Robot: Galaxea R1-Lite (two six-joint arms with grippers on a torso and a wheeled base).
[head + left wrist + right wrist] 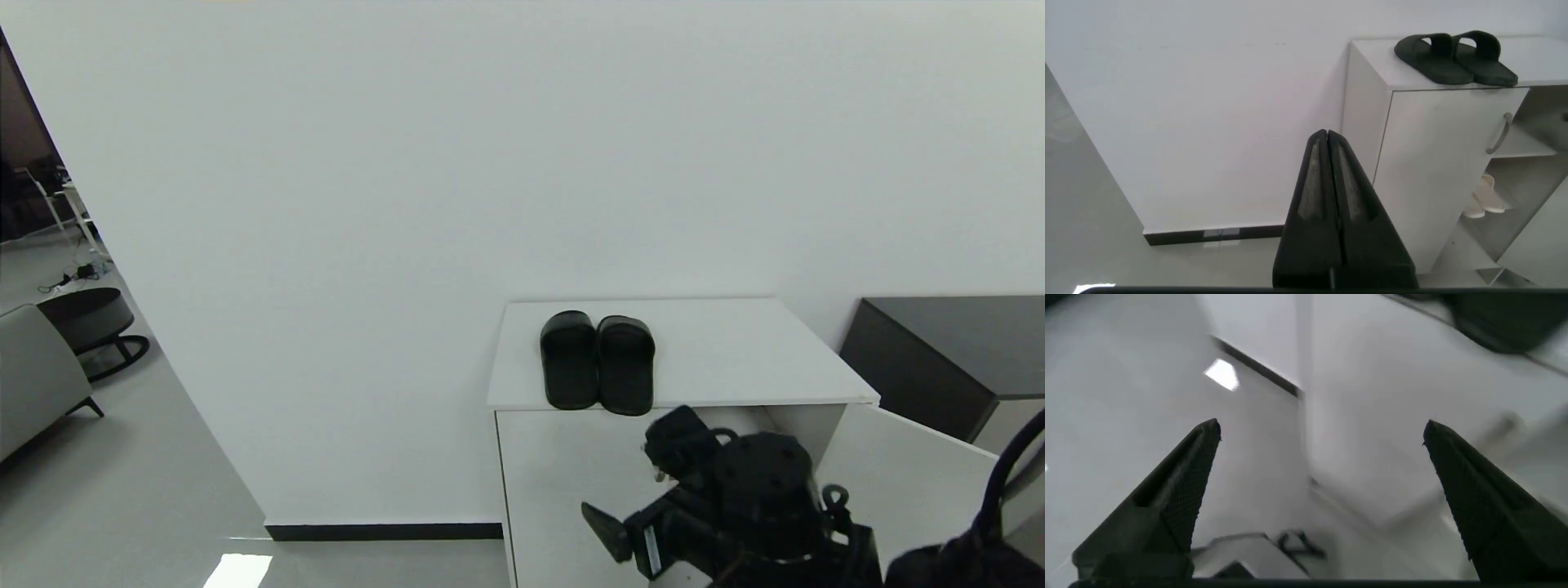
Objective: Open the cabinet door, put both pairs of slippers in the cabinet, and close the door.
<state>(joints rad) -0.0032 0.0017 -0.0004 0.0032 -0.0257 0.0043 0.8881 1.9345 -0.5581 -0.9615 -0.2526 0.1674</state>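
We see the cabinet (735, 351) at approx. 4 o'clock in the head view, against the wall. Black pair (598, 362) lies on its top, the two side by side & touching, on the 9 o'clock half, ends reaching the front edge.

R door (906, 474) stands open, swung out toward 4 o'clock. L door (555, 474) is closed, w/ a handle (1498, 135) on its inner edge. White pair (1482, 196) is inside, below a shelf, tilted; we can't tell what it leans on.

R gripper (1321, 429): fingers spread wide, nothing between them. It sits at 6 o'clock of the black pair, in front of the L door.

L gripper (1327, 139): fingers pressed together, holding nothing, facing the cabinet from its 9 o'clock side, well apart.

Dark unit (939, 351) stands at 3 o'clock of the cabinet. Round table (86, 314) & sofa (33, 376) are far out at 9 o'clock.
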